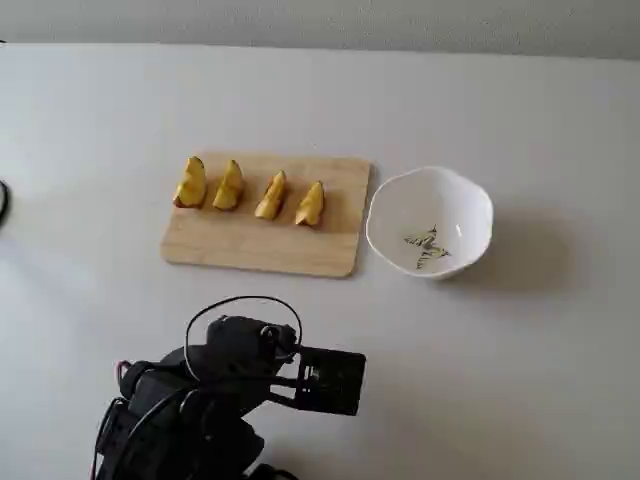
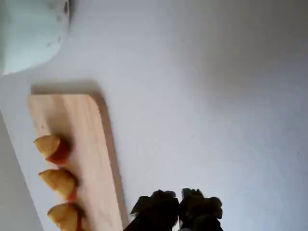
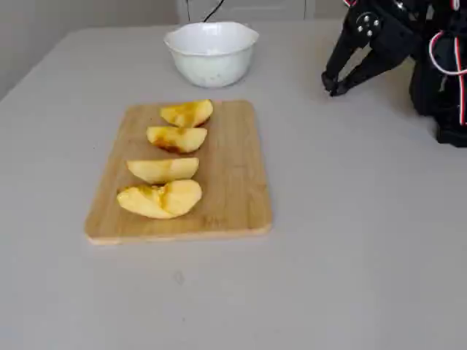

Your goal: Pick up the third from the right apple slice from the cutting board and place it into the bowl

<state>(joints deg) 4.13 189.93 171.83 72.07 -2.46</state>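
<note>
Four yellow apple wedges lie in a row on the light wooden cutting board. The apple slice is third in the row counting from the bowl's side. The white scalloped bowl stands empty just past the board's end, a dark butterfly mark inside. My gripper hovers over bare table away from board and bowl, its fingers shut with nothing between them.
The arm's body with its cables sits at the table's near edge in a fixed view. The other three wedges flank the slice closely. Grey tabletop surrounds the board and bowl.
</note>
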